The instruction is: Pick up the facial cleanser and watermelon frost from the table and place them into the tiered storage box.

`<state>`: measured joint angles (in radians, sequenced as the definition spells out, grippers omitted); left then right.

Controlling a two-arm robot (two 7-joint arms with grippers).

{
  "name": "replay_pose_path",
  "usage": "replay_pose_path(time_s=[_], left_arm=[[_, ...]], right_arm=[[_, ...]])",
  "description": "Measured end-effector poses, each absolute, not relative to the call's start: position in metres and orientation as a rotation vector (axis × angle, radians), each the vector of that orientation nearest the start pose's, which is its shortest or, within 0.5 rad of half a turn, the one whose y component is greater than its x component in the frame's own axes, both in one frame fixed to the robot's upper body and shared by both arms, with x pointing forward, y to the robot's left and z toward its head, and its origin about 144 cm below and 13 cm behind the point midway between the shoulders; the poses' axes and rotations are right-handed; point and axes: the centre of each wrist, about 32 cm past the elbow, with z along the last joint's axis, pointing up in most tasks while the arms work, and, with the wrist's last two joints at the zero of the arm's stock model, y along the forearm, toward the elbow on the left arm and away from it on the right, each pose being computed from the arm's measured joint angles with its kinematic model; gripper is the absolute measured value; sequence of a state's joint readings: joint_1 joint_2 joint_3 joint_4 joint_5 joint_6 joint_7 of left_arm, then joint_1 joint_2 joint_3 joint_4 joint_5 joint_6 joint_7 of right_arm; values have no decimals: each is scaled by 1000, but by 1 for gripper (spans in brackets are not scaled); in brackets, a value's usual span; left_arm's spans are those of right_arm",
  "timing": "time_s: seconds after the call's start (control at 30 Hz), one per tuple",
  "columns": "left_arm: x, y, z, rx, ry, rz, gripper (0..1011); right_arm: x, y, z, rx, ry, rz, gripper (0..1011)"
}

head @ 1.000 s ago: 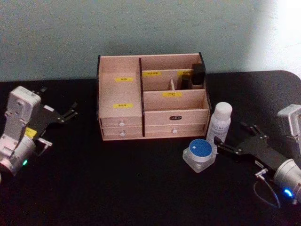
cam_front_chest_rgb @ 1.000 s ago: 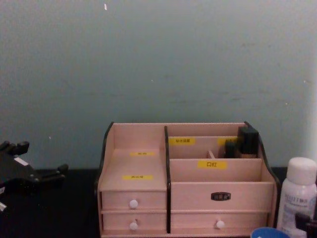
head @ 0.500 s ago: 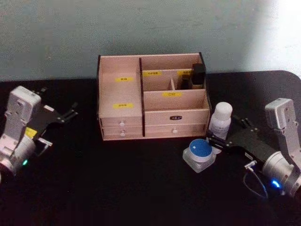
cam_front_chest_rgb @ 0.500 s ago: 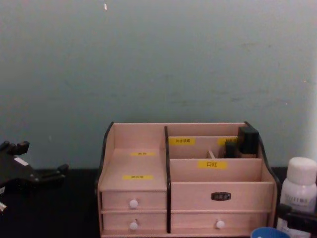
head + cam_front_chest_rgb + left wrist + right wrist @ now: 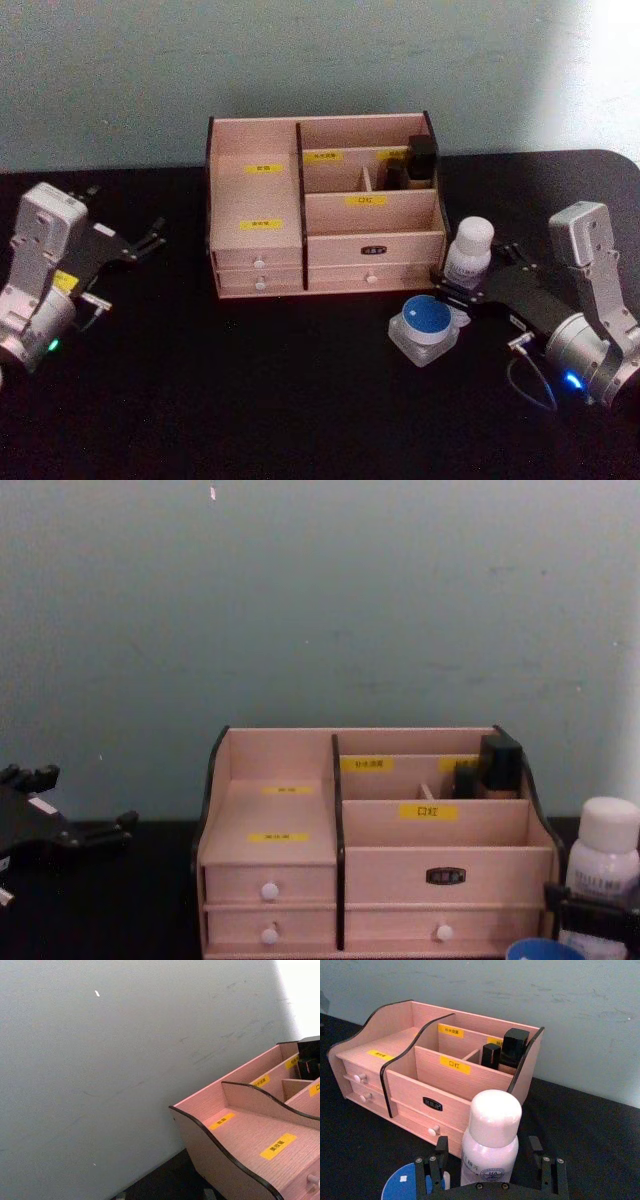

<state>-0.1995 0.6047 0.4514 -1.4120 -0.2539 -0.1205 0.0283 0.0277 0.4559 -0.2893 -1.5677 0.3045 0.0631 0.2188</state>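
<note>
A white bottle [image 5: 470, 250] with a white cap stands just right of the tiered storage box [image 5: 255, 200]. A square clear jar with a blue lid [image 5: 425, 325] sits in front of the bottle. I cannot tell which of the two is the facial cleanser and which the watermelon frost. My right gripper [image 5: 468, 266] is open, one finger on each side of the bottle's lower body [image 5: 492, 1130], with small gaps visible in the right wrist view. My left gripper [image 5: 145, 238] rests open at the table's left, well away from the box.
The box's rear right compartment holds dark cosmetic containers [image 5: 420, 158]; its other compartments look vacant. Two rows of small drawers with white knobs [image 5: 270, 891] face me. The black table has free room in front and to the left. A plain wall stands close behind.
My right gripper has moved forward and left, from beside the blue-lidded jar to either side of the white bottle. The left arm, bottle and jar have stayed put.
</note>
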Motion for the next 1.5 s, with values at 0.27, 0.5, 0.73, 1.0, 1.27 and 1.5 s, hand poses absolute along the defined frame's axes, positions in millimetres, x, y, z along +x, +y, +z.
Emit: replay_pose_path(time_s=[0.27, 0.5, 0.73, 1.0, 1.27, 1.5], left_arm=[[489, 310, 1140, 305, -285, 1248, 1001], [489, 310, 1140, 304, -285, 1248, 1001], [489, 310, 1140, 305, -285, 1248, 1001], [489, 310, 1140, 304, -285, 1248, 1001], [489, 310, 1140, 304, -285, 1248, 1001], [489, 310, 1140, 305, -285, 1248, 1001]], right_arm=[[455, -275, 1138, -233, 2, -1090, 1002], [455, -275, 1138, -233, 2, -1090, 993], [455, -275, 1138, -231, 3, -1089, 817], [455, -275, 1138, -230, 4, -1089, 605], [455, -275, 1138, -230, 5, -1089, 594], [452, -278, 1142, -220, 0, -1076, 594]])
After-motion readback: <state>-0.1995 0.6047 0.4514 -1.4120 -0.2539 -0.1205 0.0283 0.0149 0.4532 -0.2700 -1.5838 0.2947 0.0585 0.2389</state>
